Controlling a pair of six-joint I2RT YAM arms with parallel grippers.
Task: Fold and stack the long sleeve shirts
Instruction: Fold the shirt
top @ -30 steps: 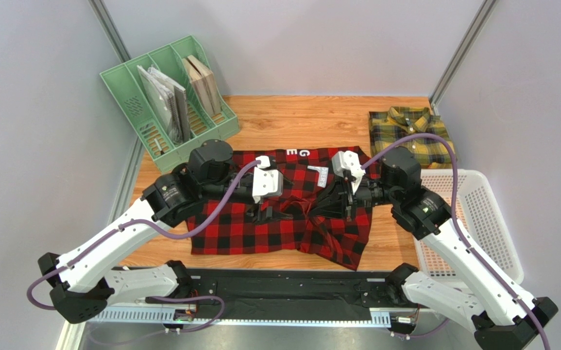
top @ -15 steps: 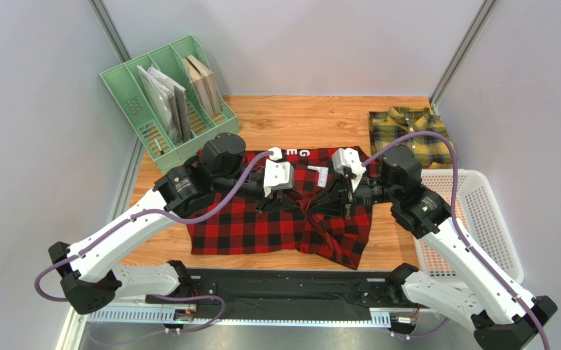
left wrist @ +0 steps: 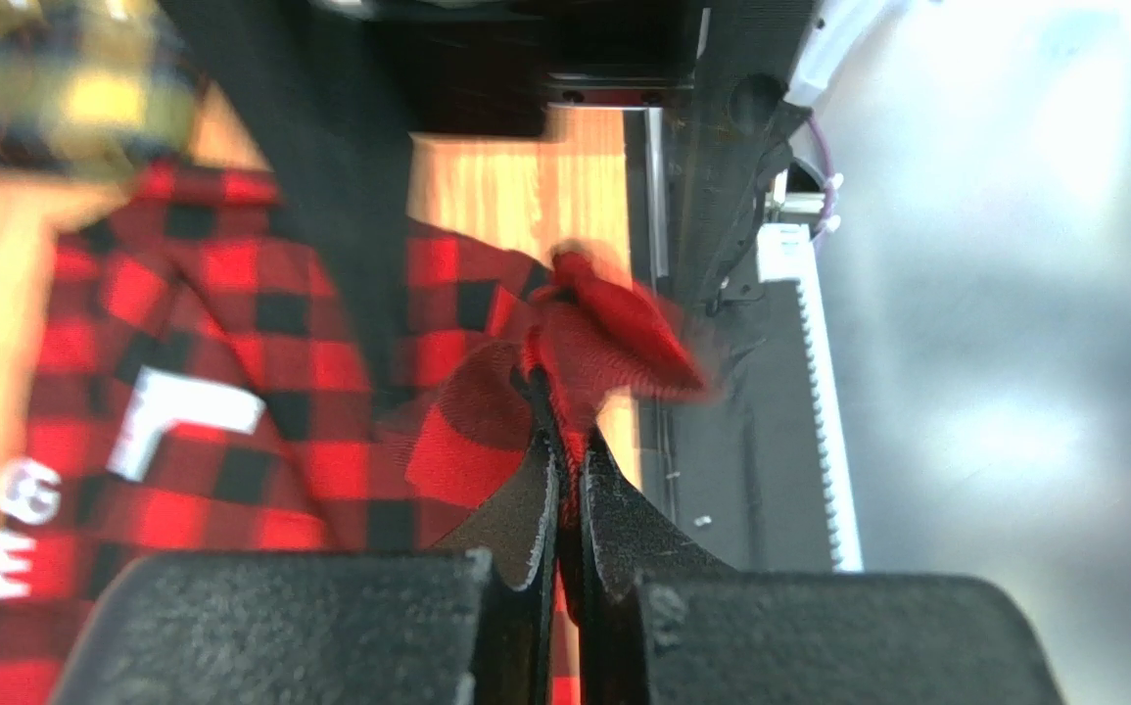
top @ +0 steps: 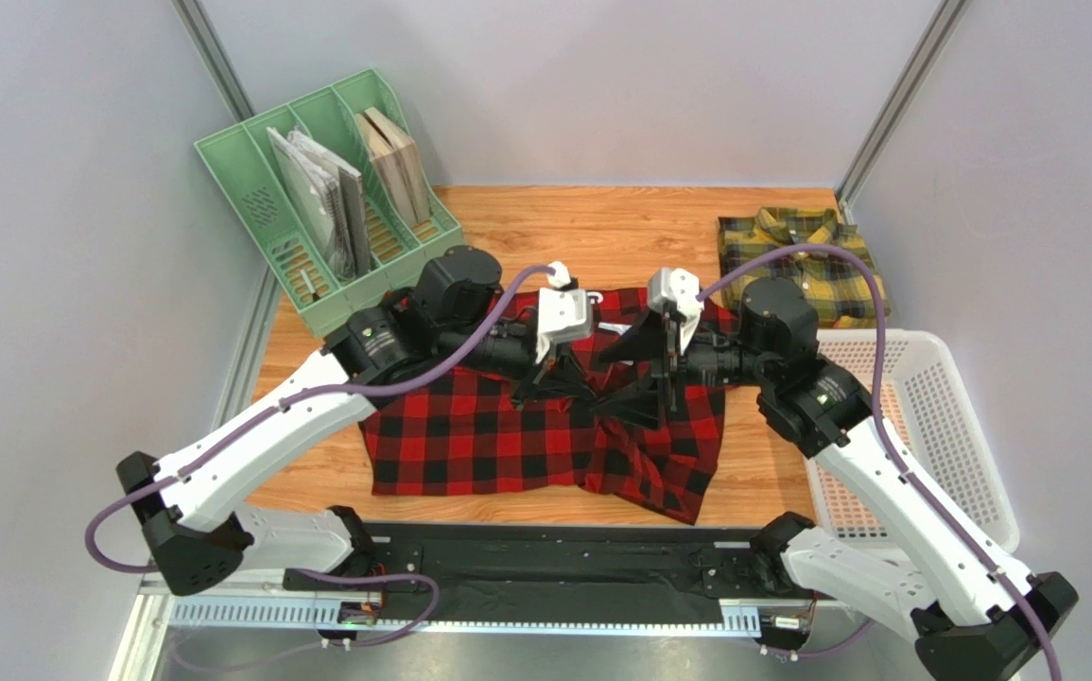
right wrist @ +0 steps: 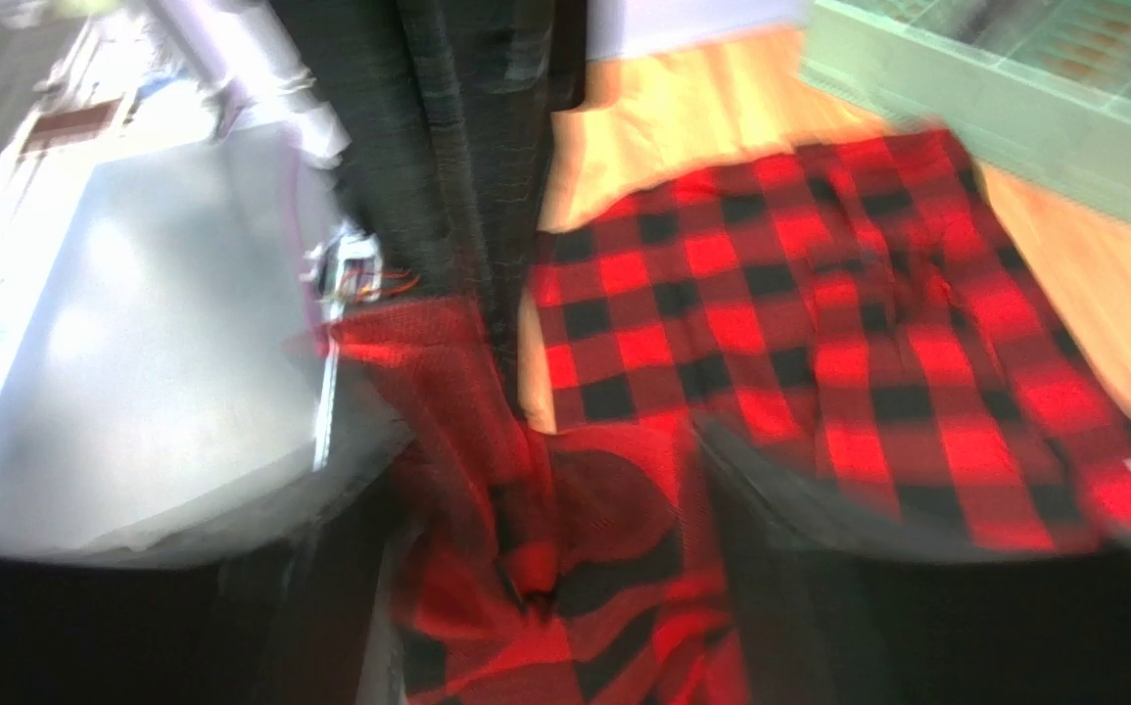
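Observation:
The red-and-black check shirt (top: 509, 433) lies spread across the middle of the table, its white letters (left wrist: 27, 507) near the far edge. My left gripper (top: 554, 378) (left wrist: 564, 426) is shut on a raised fold of this shirt (left wrist: 601, 331), pinching red cloth between its pads. My right gripper (top: 625, 380) (right wrist: 542, 485) stands open just to the right, its fingers wide apart around a bunched part of the red shirt (right wrist: 586, 514). The yellow-and-dark-green shirt (top: 799, 258) lies folded at the far right corner, away from both grippers.
A green file rack (top: 327, 192) with books stands at the far left corner. A white plastic basket (top: 938, 426) sits off the table's right side. Bare wood (top: 608, 234) shows behind the red shirt. Grey walls close in the sides.
My left gripper moved right and farther onto the shirt and closed on a fold. My right gripper, shut on cloth before, has opened.

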